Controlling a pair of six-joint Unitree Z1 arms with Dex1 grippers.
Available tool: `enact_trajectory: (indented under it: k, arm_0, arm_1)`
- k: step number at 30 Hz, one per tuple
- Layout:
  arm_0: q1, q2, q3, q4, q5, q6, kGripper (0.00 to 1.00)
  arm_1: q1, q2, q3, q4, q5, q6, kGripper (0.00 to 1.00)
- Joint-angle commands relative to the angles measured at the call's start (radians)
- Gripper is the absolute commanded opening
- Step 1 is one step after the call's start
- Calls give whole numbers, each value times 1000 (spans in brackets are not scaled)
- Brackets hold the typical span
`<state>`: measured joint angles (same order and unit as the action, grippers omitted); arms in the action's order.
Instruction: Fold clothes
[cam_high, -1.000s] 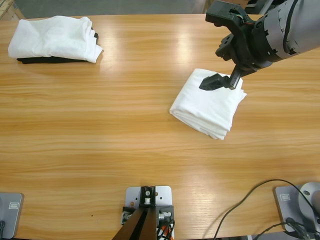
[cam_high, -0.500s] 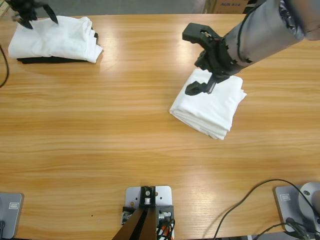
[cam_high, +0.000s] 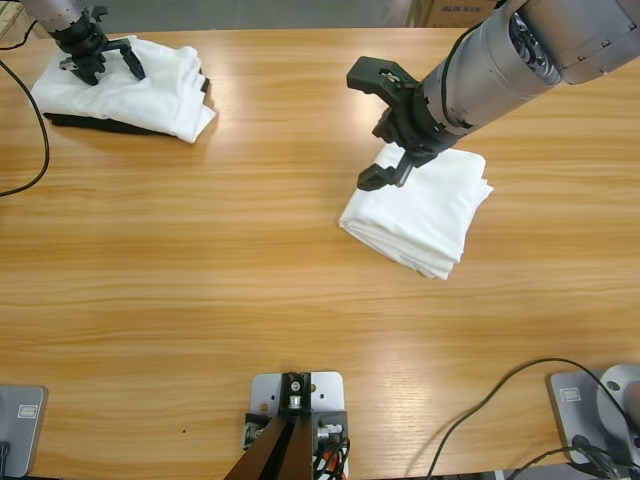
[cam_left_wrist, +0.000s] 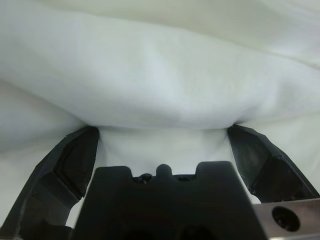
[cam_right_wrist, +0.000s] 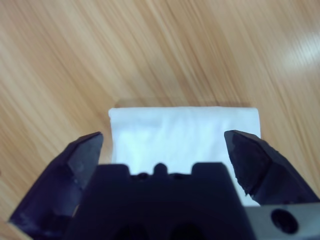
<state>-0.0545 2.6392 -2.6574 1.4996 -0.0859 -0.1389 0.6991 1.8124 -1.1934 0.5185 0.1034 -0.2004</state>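
Observation:
A folded white T-shirt (cam_high: 425, 210) lies right of the table's middle; the right wrist view shows it as a white rectangle (cam_right_wrist: 185, 132) on the wood. My right gripper (cam_high: 372, 126) hovers over its upper left corner, open, with nothing between the jaws (cam_right_wrist: 162, 136). At the far left corner, another folded white garment (cam_high: 150, 90) rests on a black folded garment (cam_high: 80, 120). My left gripper (cam_high: 103, 62) is down on that white pile, open, with white cloth (cam_left_wrist: 160, 75) bulging between and ahead of the jaws.
A black cable (cam_high: 30, 110) loops over the table at the far left edge. Another cable (cam_high: 500, 395) lies at the near right. Bare wood stretches across the middle and the near half.
The left gripper has come further onto the far-left pile, and the pile has shifted slightly right. The right gripper has moved left from the T-shirt's top to its upper left corner.

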Motion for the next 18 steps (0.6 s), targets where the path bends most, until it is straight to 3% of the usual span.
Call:
enact_trajectory:
  k: [1,10,14,18]
  arm_0:
    - [-108,83,-101,153,-80,212,996]
    - [-245,19,32,148,-54,406,1000]
    - [-326,-20,162,140,-54,517,1000]
    - [-342,-119,273,91,-87,645,1000]
  arm_1:
    - [-15,24,-6,-5,12,13,1000]
    - [-29,0,-2,-2,7,13,996]
    - [-32,-23,13,5,5,13,996]
    - [-32,-38,20,6,4,12,996]
